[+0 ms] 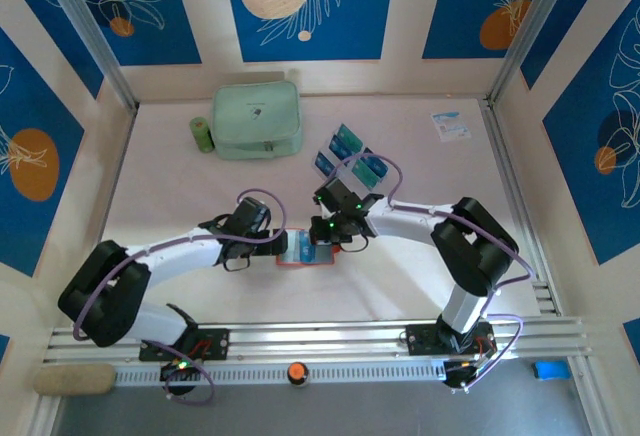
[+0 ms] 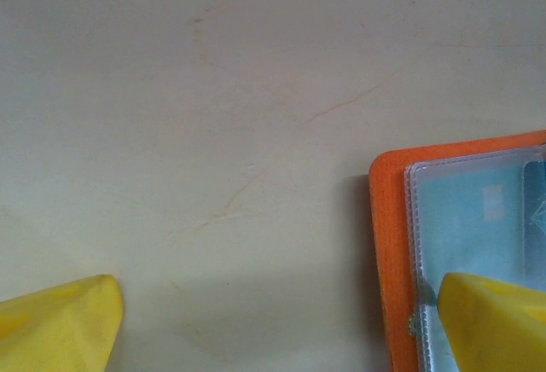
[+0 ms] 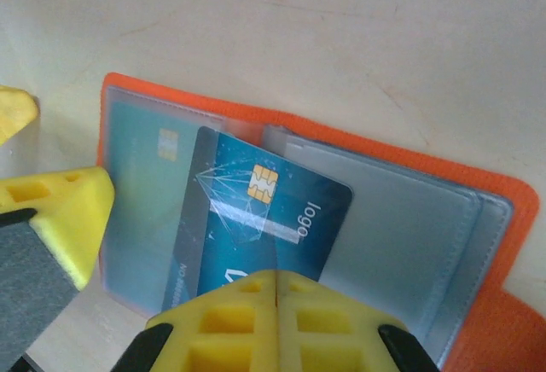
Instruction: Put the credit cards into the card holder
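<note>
– Right wrist view, nearest first: what has the right end effector (image 3: 275, 280) got?
– Its yellow fingers are pressed together on the near edge of a teal-blue rectangular plastic card with a gold chip (image 3: 264, 218). That card lies slantwise across the middle of the small orange soft folding wallet (image 3: 499, 338), which is spread open and flat on the pale tabletop (image 3: 341, 39).
– Anything inside the wallet?
– Another teal-blue card (image 3: 149, 176) sits within the clear plastic sleeve (image 3: 136, 278) on the wallet's left half, as this view shows it.
– And the left end effector (image 2: 277, 329)?
– Spread wide, gripping nothing. One yellow finger (image 2: 499, 325) is over the wallet's sleeve at its left edge, the other over bare tabletop beside the wallet.
– What lies beyond the wallet?
– Seen from above, more teal-blue cards (image 1: 348, 142) stand grouped just behind the wallet. A mint-green rectangular zip pouch (image 1: 257, 119) lies farther back and to the left, well apart from the wallet.
</note>
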Robot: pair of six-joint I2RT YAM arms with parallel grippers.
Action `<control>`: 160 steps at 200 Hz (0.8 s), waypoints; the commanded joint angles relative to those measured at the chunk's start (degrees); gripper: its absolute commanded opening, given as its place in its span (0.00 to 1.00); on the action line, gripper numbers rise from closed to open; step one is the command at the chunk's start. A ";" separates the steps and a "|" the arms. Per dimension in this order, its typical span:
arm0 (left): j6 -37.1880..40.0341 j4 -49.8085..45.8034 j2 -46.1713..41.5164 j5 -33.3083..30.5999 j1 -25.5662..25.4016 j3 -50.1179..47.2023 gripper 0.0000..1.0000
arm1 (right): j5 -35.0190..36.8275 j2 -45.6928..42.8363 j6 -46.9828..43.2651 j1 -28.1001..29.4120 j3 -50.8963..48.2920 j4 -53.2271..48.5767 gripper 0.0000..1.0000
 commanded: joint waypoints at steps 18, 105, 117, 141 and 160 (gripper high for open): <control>0.28 0.45 0.86 -1.01 -0.35 -1.01 0.95 | -1.20 2.76 -0.79 0.19 2.24 -0.28 0.00; 0.59 0.77 1.49 -1.20 -0.39 -1.47 0.95 | -2.87 7.68 -0.80 1.63 5.39 -0.66 0.00; 0.55 0.72 1.44 -1.26 -0.38 -1.58 0.95 | -3.26 8.36 -0.62 1.89 5.95 -0.66 0.00; 0.49 0.64 1.40 -1.27 -0.39 -1.61 0.95 | -3.92 9.21 -0.26 2.69 7.18 -0.82 0.00; 0.55 0.58 1.31 -1.27 -0.40 -1.53 0.95 | -4.15 8.60 -0.26 3.09 7.74 -1.31 0.00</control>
